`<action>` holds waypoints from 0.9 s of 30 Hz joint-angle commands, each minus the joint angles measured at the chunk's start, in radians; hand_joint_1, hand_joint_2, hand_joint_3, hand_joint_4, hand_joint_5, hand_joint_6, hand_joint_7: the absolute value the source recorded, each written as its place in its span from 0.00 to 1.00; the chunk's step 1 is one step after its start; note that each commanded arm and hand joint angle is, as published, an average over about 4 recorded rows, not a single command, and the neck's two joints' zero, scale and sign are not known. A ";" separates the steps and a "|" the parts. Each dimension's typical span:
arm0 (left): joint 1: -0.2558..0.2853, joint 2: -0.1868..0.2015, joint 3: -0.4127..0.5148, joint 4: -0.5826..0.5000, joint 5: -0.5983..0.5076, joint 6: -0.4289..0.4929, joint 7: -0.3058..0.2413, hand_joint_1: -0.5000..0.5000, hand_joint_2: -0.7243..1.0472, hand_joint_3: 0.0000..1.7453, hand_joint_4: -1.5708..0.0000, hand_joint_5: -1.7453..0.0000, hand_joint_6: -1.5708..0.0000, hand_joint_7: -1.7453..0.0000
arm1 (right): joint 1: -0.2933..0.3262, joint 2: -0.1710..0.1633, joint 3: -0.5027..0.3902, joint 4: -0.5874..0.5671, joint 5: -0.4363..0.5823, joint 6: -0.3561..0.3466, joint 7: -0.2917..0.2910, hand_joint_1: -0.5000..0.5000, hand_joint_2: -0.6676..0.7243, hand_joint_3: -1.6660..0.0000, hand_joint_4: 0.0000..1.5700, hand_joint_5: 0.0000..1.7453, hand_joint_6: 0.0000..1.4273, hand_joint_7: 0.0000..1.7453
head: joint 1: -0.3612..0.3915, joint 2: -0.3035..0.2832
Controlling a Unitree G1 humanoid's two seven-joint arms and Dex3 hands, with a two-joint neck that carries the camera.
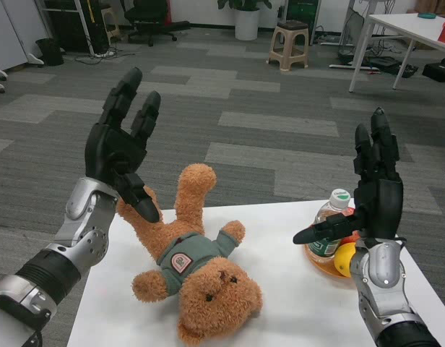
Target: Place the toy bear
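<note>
A brown toy bear (pixel 197 271) in a grey-green shirt lies on its back on the white table (pixel 295 311), head toward me, legs pointing away. My left hand (pixel 121 148) is raised above the bear's left side, fingers spread and upright, its thumb just over the bear's leg and holding nothing. My right hand (pixel 374 184) is raised at the table's right side, fingers straight up, thumb pointing left, empty.
A plastic bottle (pixel 332 220) with a white cap stands beside a yellow fruit (pixel 344 259) on a small orange plate (pixel 323 266), just left of my right hand. Beyond the table lie carpet, a stool (pixel 289 45) and another white table (pixel 407 32).
</note>
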 commanded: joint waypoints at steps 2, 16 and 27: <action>-0.006 0.010 -0.010 -0.008 -0.001 -0.005 -0.004 0.00 0.00 0.05 1.00 1.00 1.00 0.84 | -0.008 0.001 -0.014 -0.013 0.000 -0.006 0.002 0.11 0.68 1.00 0.00 0.00 0.00 0.00 | -0.011 -0.005; -0.019 0.007 -0.020 0.005 -0.001 -0.005 -0.005 0.00 0.00 0.03 1.00 1.00 1.00 0.84 | -0.012 -0.005 -0.012 -0.005 0.001 -0.006 0.002 0.09 0.68 1.00 0.00 0.00 0.00 0.00 | -0.022 -0.005; -0.021 0.007 -0.024 0.005 -0.001 -0.005 -0.006 0.00 0.00 0.05 1.00 1.00 1.00 0.84 | -0.014 -0.003 -0.012 -0.004 0.000 -0.006 0.002 0.12 0.68 1.00 0.00 0.00 0.00 0.00 | -0.028 -0.007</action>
